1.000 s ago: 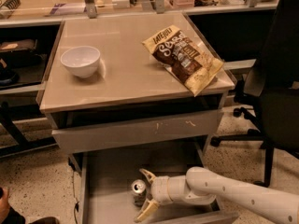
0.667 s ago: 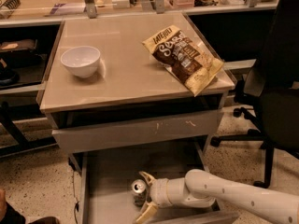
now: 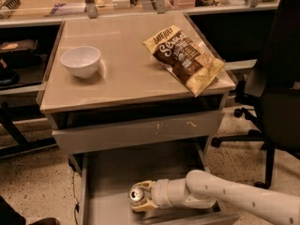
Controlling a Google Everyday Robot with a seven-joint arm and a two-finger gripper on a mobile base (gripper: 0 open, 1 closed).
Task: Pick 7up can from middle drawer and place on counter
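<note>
A pulled-out middle drawer (image 3: 111, 179) sat low in a grey unit. Inside it, a white robot arm (image 3: 234, 198) reached in from the right. Its gripper (image 3: 139, 197) lay near the drawer's front, with pale fingers (image 3: 145, 185) above and below the 7up can (image 3: 136, 194). They were closing on the can, though contact was hard to confirm. The can's silvery top faced the camera. On the tan counter (image 3: 126, 78) above sat a white bowl (image 3: 80, 61) and a snack bag (image 3: 185, 59).
</note>
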